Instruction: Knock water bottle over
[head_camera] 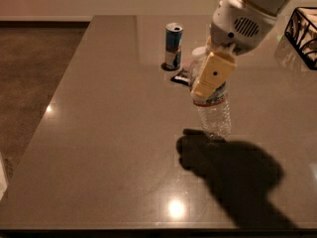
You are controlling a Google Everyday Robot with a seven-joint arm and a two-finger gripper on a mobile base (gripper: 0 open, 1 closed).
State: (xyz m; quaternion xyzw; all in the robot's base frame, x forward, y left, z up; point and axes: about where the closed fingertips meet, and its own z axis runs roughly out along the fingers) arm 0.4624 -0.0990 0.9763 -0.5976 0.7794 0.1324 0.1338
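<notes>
The water bottle (pixel 215 114) is a clear ribbed plastic bottle with a label band, leaning with its top to the left, right of the table's middle. Its white cap (pixel 198 53) shows just left of the gripper. My gripper (pixel 212 76) comes down from the upper right and closes around the bottle's upper part. One cream finger (pixel 214 73) lies across the front of the bottle above the label. The other finger is hidden behind the bottle. I cannot tell whether the bottle's base touches the table.
A slim blue-and-silver can (pixel 173 46) stands behind and left of the bottle. A small dark flat object (pixel 180 77) lies between them. A black wire basket (pixel 303 36) sits at the far right. The table's (pixel 99 148) left edge drops to carpet.
</notes>
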